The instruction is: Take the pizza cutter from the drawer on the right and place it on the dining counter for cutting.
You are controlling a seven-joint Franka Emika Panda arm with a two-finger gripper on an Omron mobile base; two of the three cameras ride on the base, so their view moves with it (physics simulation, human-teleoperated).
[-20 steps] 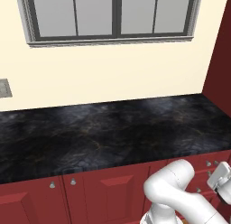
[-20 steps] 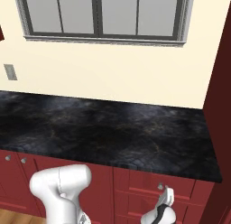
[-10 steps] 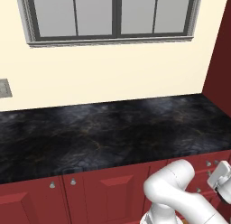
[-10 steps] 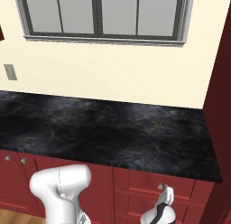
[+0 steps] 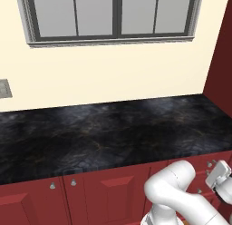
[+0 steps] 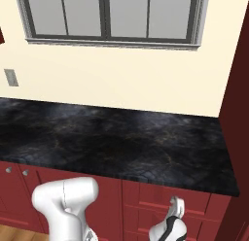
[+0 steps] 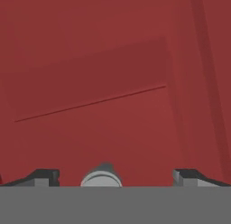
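Worktop (image 5: 104,133) up top, red drawer (image 7: 103,83) front right below it, shut, so the pizza cutter is presumably inside. Gripper (image 7: 115,178) has its fingers spread around the silver knob (image 7: 101,178). Next: close and pull straight back.

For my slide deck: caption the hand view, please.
Open gripper facing the red drawer front, its silver knob between the fingertips.

A black marbled counter (image 5: 104,138) runs left to right below a grey-framed window (image 5: 113,15) set in a cream wall (image 5: 113,70), with a small grey wall plate (image 5: 4,88) at far left, red cabinet doors (image 5: 108,197) with round silver knobs (image 5: 52,185) beneath, and a tall red cabinet (image 6: 237,113) on the right.
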